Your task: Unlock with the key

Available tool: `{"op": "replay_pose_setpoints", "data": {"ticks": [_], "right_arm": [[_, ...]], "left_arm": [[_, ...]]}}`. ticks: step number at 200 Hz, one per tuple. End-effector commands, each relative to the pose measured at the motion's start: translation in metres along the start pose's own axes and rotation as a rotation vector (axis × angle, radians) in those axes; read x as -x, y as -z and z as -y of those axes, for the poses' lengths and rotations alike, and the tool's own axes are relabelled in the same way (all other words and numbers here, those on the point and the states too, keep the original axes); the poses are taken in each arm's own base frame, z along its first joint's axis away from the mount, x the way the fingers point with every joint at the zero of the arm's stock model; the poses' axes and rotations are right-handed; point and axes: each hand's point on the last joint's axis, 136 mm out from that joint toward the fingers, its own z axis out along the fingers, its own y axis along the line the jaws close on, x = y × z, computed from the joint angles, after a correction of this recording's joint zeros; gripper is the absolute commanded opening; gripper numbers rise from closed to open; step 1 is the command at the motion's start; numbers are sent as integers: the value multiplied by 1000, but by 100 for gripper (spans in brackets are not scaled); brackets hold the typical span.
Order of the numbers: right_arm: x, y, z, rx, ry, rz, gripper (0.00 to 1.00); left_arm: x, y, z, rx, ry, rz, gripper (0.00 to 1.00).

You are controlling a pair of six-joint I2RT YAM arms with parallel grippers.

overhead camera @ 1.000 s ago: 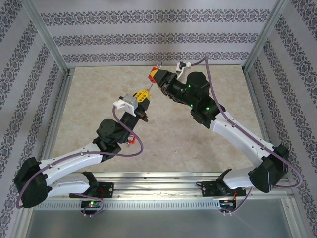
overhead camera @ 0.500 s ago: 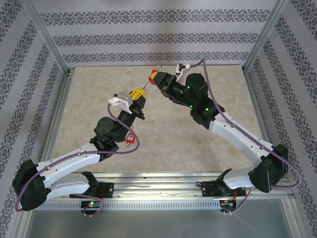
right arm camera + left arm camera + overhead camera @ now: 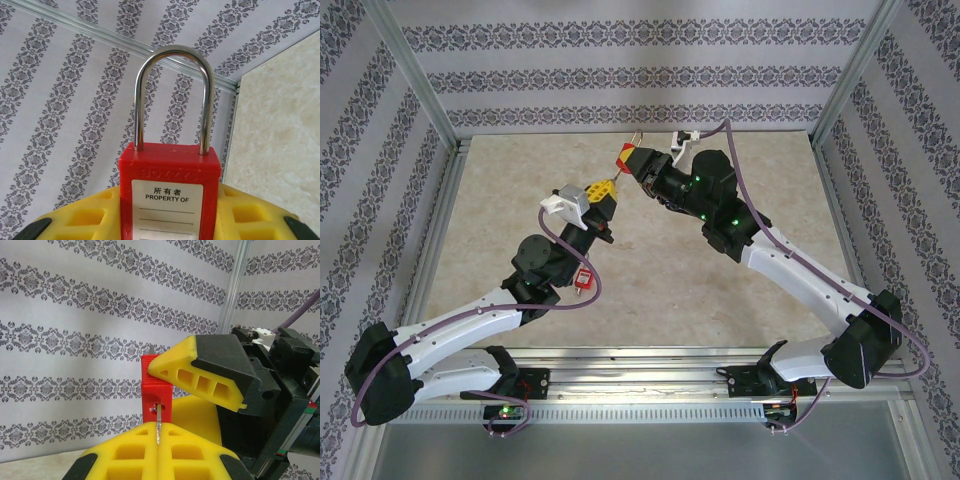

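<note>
The red padlock [image 3: 624, 155] is up in the air over the far part of the bench [image 3: 500, 230], near 12 o'clock in the top view. The right fingers [image 3: 636, 158] pinch it from both sides. From the right wrist camera you look at the front of the padlock [image 3: 170, 197]. It has a white label with the words "PROPERTY OF", and a yellow finger [image 3: 95, 217] presses on each side of it. Its shiny silver loop [image 3: 172, 95] sticks out past the fingers toward 12 o'clock, and both ends of the loop go down into the red body. The left fingers [image 3: 604, 189] are pressed together on the key [image 3: 158, 429]. In the top view the padlock is at about 1 o'clock from the left fingers and very near them. From the left wrist camera the two yellow left fingers [image 3: 145, 452] sit at 6 o'clock, and the thin metal key pokes out from between them toward 12 o'clock. The tip of the key meets the little hole in the end of the padlock [image 3: 156, 390]. I cannot tell how far in the key goes. A yellow right finger [image 3: 200, 372] lies on the padlock at 3 o'clock. A small red thing [image 3: 583, 279] lies on the bench beside the left arm, at 6 o'clock from the left fingers.
</note>
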Motion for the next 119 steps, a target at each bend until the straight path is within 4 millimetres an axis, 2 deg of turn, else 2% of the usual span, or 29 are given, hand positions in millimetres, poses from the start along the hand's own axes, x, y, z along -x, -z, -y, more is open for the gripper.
{"op": "replay_pose_setpoints", "data": {"ticks": [1,119], "right_arm": [[9,2,-21,58,38,38,0],[4,-3,-22,67,30,18,0]], "left_arm": [[2,1,-3,-3,14,5,0],[-13,-2,-9,26,0,-34,0]]}}
